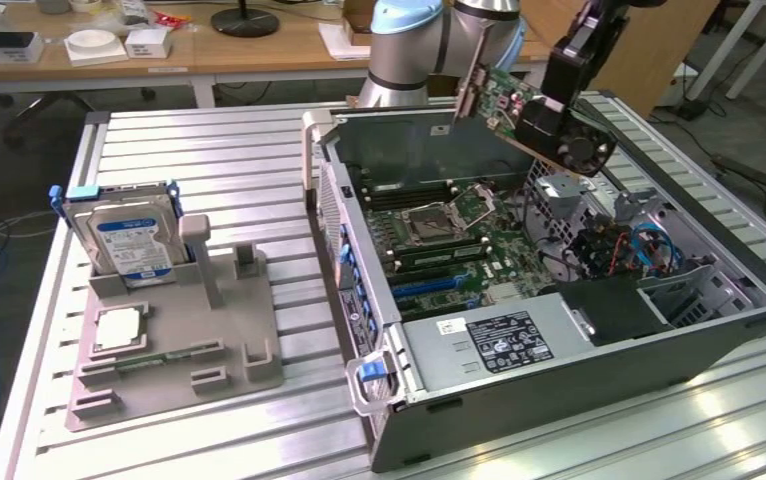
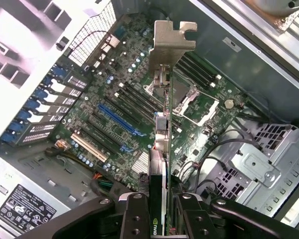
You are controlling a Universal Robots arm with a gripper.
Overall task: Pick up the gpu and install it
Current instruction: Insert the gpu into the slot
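Gripper (image 2: 162, 199) pinches the gpu (image 2: 164, 89) by its edge; you see it hanging over the motherboard (image 2: 114, 99), above the open computer case (image 1: 597, 370).

A slatted metal table (image 1: 223, 150) carries two things. The open computer case (image 1: 623, 385) lies on its side directly beneath the gripper (image 1: 545, 112). A grey holder block (image 1: 230, 335) sits well away from the gripper, past the case's wall, toward the exterior view's left.
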